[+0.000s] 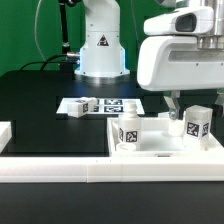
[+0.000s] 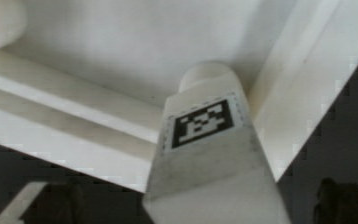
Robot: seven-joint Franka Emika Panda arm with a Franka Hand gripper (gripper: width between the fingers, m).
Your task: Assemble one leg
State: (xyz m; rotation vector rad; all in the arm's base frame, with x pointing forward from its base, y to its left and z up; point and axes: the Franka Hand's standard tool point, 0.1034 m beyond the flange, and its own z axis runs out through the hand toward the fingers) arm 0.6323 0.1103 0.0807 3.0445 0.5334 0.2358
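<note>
Gripper [image 1: 197, 118] points down, open.

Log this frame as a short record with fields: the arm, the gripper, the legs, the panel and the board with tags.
arm: over the exterior view's right part of the table
gripper: low over the panel; open
legs: one upright on the panel, one upright in its front right corner, one lying on the marker board
wrist view: a tagged leg fills the middle, close up
panel: flat, white, raised edges
marker board: flat on the black table
</note>
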